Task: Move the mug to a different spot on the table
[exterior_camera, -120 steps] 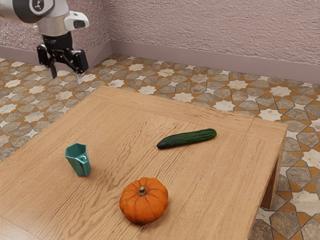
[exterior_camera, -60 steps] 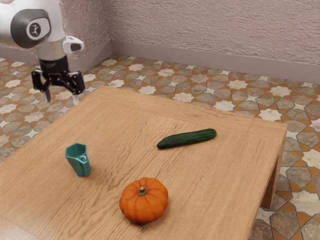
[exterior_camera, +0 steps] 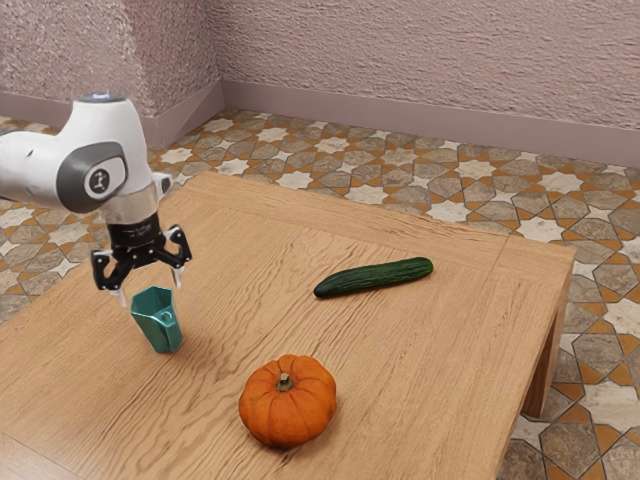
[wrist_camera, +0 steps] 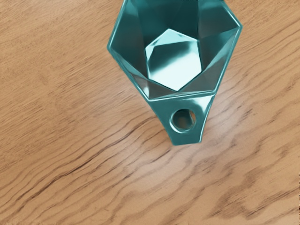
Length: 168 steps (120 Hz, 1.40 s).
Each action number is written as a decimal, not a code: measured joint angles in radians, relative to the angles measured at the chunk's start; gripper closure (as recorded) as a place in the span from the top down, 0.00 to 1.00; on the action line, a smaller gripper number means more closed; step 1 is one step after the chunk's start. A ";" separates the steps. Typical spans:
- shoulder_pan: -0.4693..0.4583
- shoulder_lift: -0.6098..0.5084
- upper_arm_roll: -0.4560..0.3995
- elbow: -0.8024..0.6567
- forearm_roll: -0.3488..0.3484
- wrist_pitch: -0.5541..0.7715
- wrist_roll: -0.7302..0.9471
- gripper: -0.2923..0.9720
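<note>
Exterior view: the approach step is in hand. The tool (exterior_camera: 150,291) hovers just above the mug (exterior_camera: 157,318), its two fingers spread wide and gripping nothing. The mug stands upright on the tabletop (exterior_camera: 420,350), well in from the edge at the exterior view's left and about midway along it. The pumpkin (exterior_camera: 287,400) sits near the front edge and the cucumber (exterior_camera: 374,276) lies toward the middle, both well apart from the mug. I judge the next move to be a straight drop until the fingers bracket the mug's walls, then a squeeze, a lift and a carry to a bare patch. From this side it is hard to tell whether the fingertips are already level with the rim or just above it. The tabletop's front corner at the exterior view's left is cut off.

Wrist view: the mug (wrist_camera: 176,51) lies directly under the hand, its faceted inside and pale bottom plain, and its handle (wrist_camera: 185,123) with a round hole sticks out over the wood grain of the tabletop (wrist_camera: 70,164). Part of the rim is cut off by the frame, so the mug's full outline cannot be read, nor how the fingers line up with its slanted walls
</note>
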 joint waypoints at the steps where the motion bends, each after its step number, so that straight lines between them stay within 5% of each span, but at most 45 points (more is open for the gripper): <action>1: 0.000 0.000 0.000 -0.002 0.000 0.004 -0.008 0.77; 59: 0.014 0.063 0.005 -0.054 0.060 0.128 -0.223 0.77; 168: 0.044 0.214 0.007 -0.042 0.031 0.279 -0.250 0.77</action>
